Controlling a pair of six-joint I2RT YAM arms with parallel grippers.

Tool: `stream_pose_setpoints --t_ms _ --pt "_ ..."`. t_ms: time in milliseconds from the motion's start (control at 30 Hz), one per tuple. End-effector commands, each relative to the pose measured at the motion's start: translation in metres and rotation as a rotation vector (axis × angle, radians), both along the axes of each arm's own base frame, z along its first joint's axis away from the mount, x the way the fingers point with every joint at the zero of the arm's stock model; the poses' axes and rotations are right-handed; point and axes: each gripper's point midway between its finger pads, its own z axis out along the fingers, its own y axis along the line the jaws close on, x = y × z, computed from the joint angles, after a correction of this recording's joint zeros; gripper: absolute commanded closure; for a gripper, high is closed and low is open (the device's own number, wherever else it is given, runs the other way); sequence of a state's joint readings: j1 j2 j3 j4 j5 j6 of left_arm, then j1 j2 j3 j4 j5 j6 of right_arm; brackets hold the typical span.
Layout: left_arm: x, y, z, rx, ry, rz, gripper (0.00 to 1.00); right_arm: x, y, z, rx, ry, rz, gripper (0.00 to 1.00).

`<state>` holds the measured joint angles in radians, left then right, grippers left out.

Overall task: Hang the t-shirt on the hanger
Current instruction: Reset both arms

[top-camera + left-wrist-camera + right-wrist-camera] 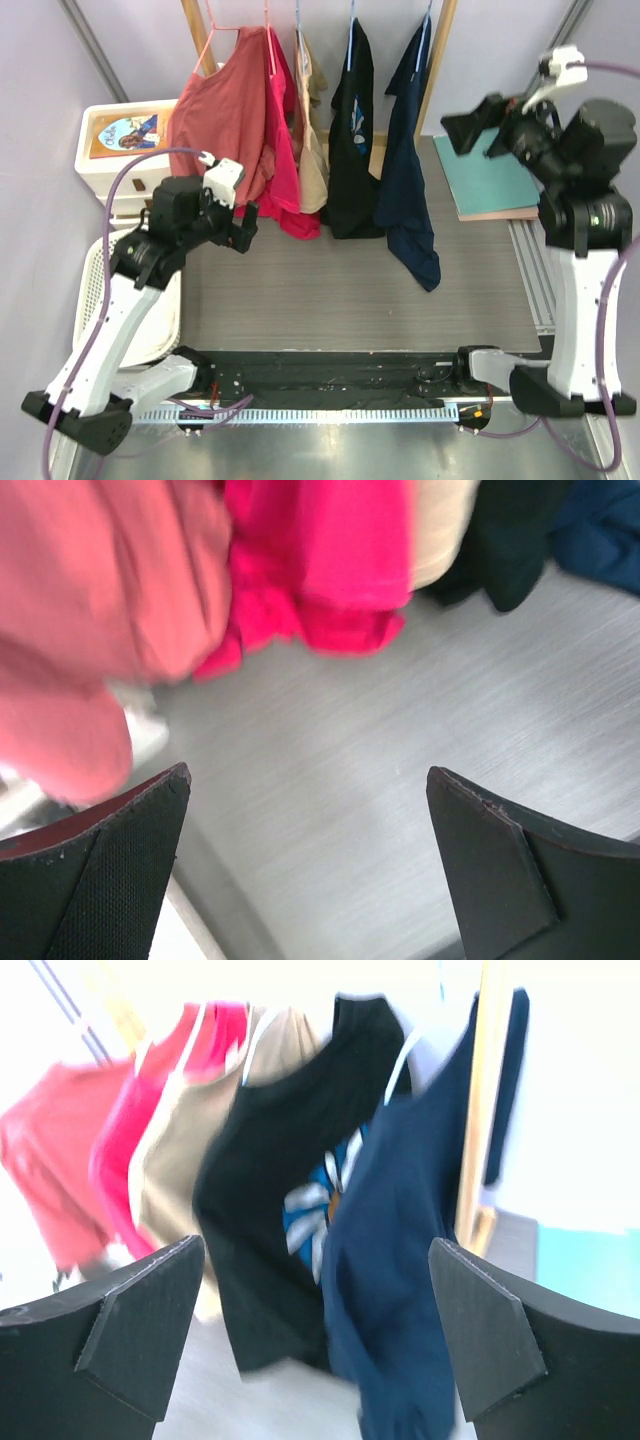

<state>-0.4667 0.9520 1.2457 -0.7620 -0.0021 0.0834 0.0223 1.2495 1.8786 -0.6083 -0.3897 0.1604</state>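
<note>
Now, stock as it stands, near to far.

- Item: my left gripper, at ten o'clock over the grey mat. Its fingers are spread wide with nothing between them, and its own camera shows bare mat in the gap.
- Item: my right gripper, raised at two o'clock. Its fingers are likewise wide apart and empty, and they point at the row of clothes.
- Item: the teal board, flat at two o'clock below that gripper.
- Item: the t-shirt, dark navy, hanging at one o'clock. It is last on the right of the row, just beside the wooden post and touching the black shirt.
- Item: the hanger, pale blue wire. Only a sliver shows above the navy neck at the far edge.
- Item: the beige shirt, pink shirt and red shirt, from twelve round to eleven o'clock.

Risks, as I judge them:
- The navy cloth hangs lopsided, with one long tail down toward the mat. If a shoulder sits badly on the wire, the cloth's weight could drag it off.
- My left fingers are just beside the red hem, and a careless swing could snag it and rock the whole row.

Not accounted for:
- The hanger's shoulders are under the cloth.
- Its hook and the rail are cut off at the top edge.
- The neck tag is not to be seen.
- Both wrist views are blurred.
</note>
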Motion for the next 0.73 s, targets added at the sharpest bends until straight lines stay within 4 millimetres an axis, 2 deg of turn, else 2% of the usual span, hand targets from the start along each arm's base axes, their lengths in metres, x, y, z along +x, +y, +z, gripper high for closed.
stream_pose_setpoints --t_ms 0,33,67,100,167,200,233,267,300,400,467,633,700 --pt "-0.018 0.008 -0.045 -0.043 0.37 0.058 0.0 -0.023 -0.004 -0.083 -0.172 0.2 0.039 0.0" --pt "-0.017 0.008 -0.047 -0.066 0.402 0.066 0.0 -0.034 0.0 -0.106 -0.188 0.245 0.085 0.0" --pt "-0.013 0.016 -0.052 -0.098 0.443 0.137 0.0 -0.04 0.003 -0.121 -0.206 0.277 0.116 0.0" --pt "-0.014 0.02 -0.057 -0.109 0.472 0.161 0.0 -0.049 0.005 -0.154 -0.211 0.367 0.143 0.0" --pt "-0.013 0.035 -0.061 -0.146 0.49 0.232 0.0 -0.061 0.011 -0.188 -0.227 0.463 0.207 0.0" --pt "-0.014 0.039 -0.061 -0.16 0.487 0.242 0.0 -0.068 0.012 -0.213 -0.23 0.525 0.228 0.0" --pt "-0.015 0.048 -0.067 -0.166 0.492 0.275 0.0 -0.071 0.013 -0.226 -0.243 0.55 0.237 0.0" --pt "-0.019 0.051 -0.061 -0.174 0.461 0.272 0.0 -0.075 0.015 -0.247 -0.254 0.59 0.247 0.0" --pt "-0.023 0.053 -0.061 -0.173 0.459 0.272 0.0 -0.079 0.021 -0.255 -0.272 0.596 0.27 0.0" --pt "-0.035 0.068 -0.065 -0.133 0.442 0.312 0.0 -0.087 0.025 -0.275 -0.31 0.62 0.271 0.0" --pt "-0.042 0.081 -0.076 -0.077 0.452 0.359 0.0 -0.09 0.024 -0.281 -0.319 0.626 0.267 0.0" --pt "-0.046 0.091 -0.074 -0.042 0.408 0.387 0.0 -0.102 0.023 -0.278 -0.376 0.576 0.271 0.0" --pt "-0.046 0.097 -0.067 -0.029 0.377 0.409 0.0 -0.108 0.019 -0.27 -0.399 0.528 0.256 0.0"
